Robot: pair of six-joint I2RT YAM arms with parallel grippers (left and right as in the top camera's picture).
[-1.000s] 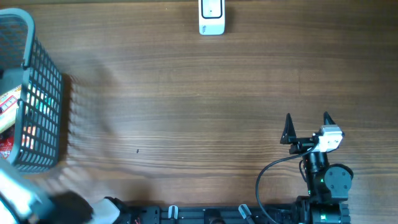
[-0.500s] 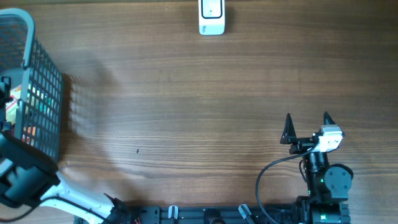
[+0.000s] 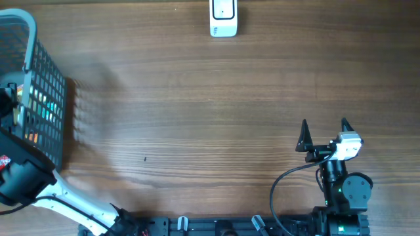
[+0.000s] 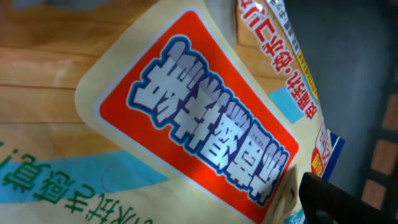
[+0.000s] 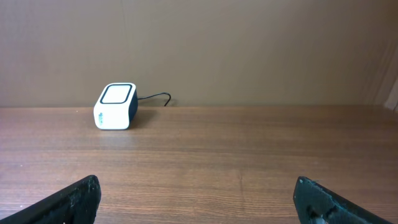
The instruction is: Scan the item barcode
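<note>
Left gripper [image 3: 8,110] down inside basket [image 3: 46,111], jaws spread above the cleaning-wipes packet [image 4: 205,124] lying there; nothing pinched, likely lining up a pick. Right gripper [image 3: 323,128] spread and empty, parked well right of basket, leaving scanner [image 3: 223,18] unobstructed

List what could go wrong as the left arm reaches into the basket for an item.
1. The left arm is right beside the basket mesh wall; it could snag and drag the basket.
2. The packet fills the left wrist view with the jaws open; closing may only pinch a fold and slip.
3. The face shown carries no barcode, and the scanner stands far across the table; a turn mid-carry looks likely.
</note>
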